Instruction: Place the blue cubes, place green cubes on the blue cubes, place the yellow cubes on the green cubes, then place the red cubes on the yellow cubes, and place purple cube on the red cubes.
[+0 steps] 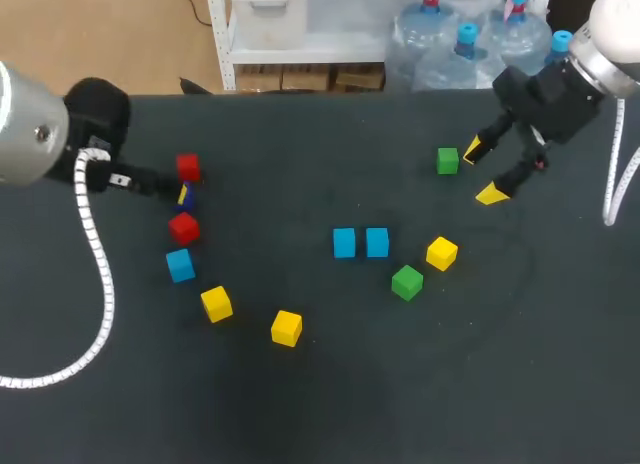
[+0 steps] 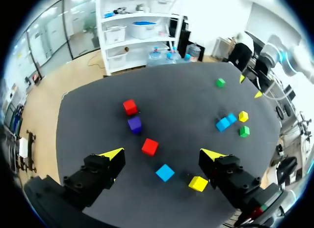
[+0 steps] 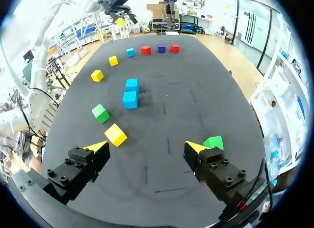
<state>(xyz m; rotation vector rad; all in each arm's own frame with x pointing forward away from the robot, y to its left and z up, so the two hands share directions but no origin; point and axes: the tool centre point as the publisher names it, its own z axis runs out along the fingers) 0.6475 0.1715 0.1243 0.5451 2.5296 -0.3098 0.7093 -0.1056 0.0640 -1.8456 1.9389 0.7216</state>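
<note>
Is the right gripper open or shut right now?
Open. The right gripper has its yellow tips wide apart with nothing between them; the green cube sits beside one finger.

Dark grey table (image 1: 330,404) — matte top, faint scuff marks on it.

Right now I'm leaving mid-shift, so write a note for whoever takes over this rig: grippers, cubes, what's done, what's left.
Left gripper: open, empty, near the red cubes, purple cube and a lone blue cube.
Right gripper: open, empty, beside a green cube.
Two blue cubes sit side by side mid-table, second green cube and a yellow cube close by; two more yellow cubes toward my left.
Done: blue pair possibly placed; nothing stacked.
Left: green, yellow, red, purple layers.
</note>
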